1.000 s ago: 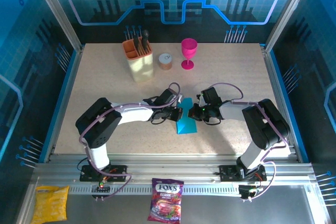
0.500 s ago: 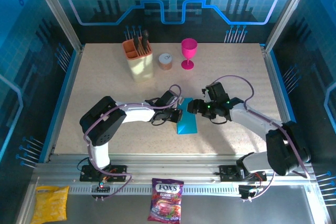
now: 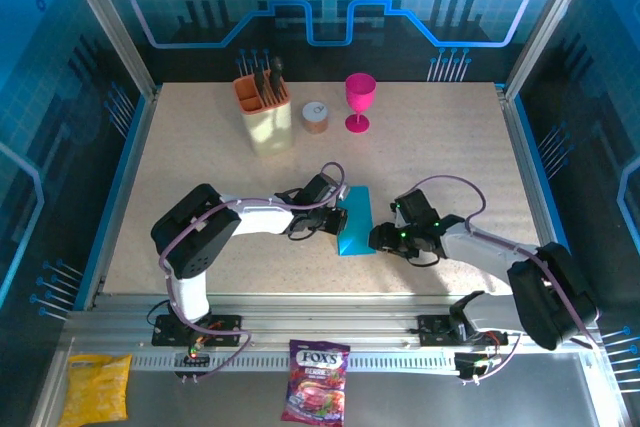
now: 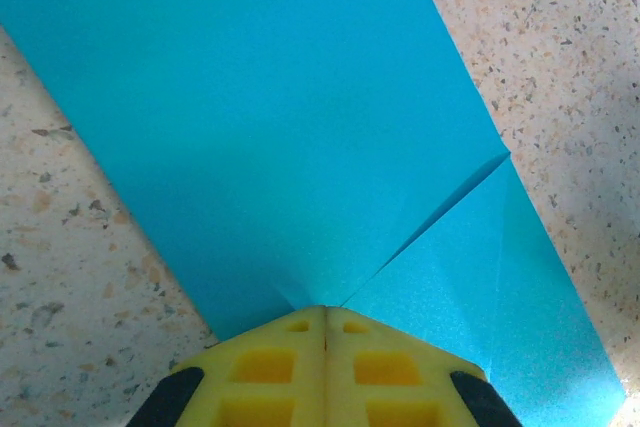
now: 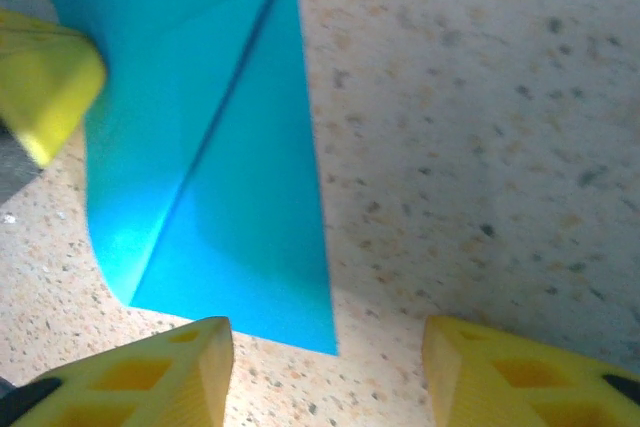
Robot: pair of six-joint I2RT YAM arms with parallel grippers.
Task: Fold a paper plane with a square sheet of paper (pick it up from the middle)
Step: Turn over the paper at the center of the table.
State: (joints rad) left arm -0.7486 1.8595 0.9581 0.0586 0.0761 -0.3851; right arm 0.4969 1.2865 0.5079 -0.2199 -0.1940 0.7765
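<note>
The square sheet of paper [image 3: 356,219], bright cyan-blue and folded into a narrow strip with a diagonal flap, lies on the speckled table. My left gripper [image 3: 338,219] is shut, its yellow tips [image 4: 325,313] resting on the paper [image 4: 300,117] at its left edge; whether they pinch it I cannot tell. The right gripper [image 3: 378,238] is open just off the sheet's near right corner. In the right wrist view that corner of the paper [image 5: 210,147] lies between the spread fingers of the right gripper [image 5: 322,335], with nothing gripped. The left gripper's finger [image 5: 45,87] shows at the paper's far edge.
At the back stand a tan holder with utensils [image 3: 264,112], a small round jar [image 3: 316,117] and a pink goblet [image 3: 360,100]. A purple candy bag [image 3: 316,394] and a yellow snack bag [image 3: 95,388] lie on the metal shelf in front of the arm bases.
The right gripper has let go, opened, and moved along the paper's right edge toward its near corner. The left gripper has stayed shut at the left edge.
</note>
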